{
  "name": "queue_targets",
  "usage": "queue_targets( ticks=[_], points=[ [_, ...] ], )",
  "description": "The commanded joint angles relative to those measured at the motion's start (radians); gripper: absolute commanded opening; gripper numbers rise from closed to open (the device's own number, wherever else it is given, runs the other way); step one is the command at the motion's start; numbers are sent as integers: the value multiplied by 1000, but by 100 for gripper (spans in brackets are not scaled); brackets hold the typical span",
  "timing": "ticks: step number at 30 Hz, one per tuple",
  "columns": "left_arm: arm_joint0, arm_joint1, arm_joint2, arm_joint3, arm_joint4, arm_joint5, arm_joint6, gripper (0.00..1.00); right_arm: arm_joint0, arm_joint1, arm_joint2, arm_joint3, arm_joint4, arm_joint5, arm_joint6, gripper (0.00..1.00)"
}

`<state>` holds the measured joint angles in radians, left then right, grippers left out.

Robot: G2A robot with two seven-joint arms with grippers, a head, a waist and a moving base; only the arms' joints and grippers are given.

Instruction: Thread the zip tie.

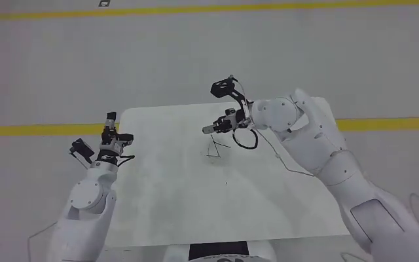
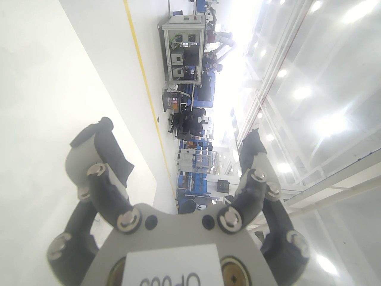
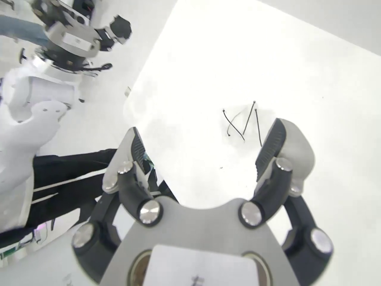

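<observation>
Counter point(image 1: 171, 196): 1.
Zip ties point(image 3: 248, 118): 3 dark strands can be told apart, all in one loose cluster. A 4th, paler curved strand lies among them; count uncertain, 3 or 4.
Grippers: 2, the left gripper point(image 2: 177, 132) and the right gripper point(image 3: 205, 129).
Fingers point(image 3: 272, 144): 2 per gripper, 4 total.

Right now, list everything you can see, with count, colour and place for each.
zip ties: at least three, black, loose together mid-table, near the right arm's jaws
table: one, white, between the arms
floor lines: two, yellow, one farther off, one passing under the table's far end
left arm: one, white, at the table's left edge, jaws open, empty
right arm: one, white, over the table, jaws open, empty
</observation>
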<state>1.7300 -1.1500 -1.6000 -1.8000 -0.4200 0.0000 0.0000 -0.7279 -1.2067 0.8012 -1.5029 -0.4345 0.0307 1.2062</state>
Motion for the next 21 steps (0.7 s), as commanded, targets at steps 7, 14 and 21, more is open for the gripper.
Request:
queue_targets(
  ticks=[7, 14, 21],
  points=[
    [0, 0, 0, 0, 0, 0, 0, 100, 50, -27, -72, 85, 20, -29, 19, 100],
    [0, 0, 0, 0, 0, 0, 0, 100, 50, -27, -72, 85, 20, -29, 19, 100],
    [0, 0, 0, 0, 0, 0, 0, 100, 50, -27, -72, 85, 20, -29, 19, 100]
  ],
)
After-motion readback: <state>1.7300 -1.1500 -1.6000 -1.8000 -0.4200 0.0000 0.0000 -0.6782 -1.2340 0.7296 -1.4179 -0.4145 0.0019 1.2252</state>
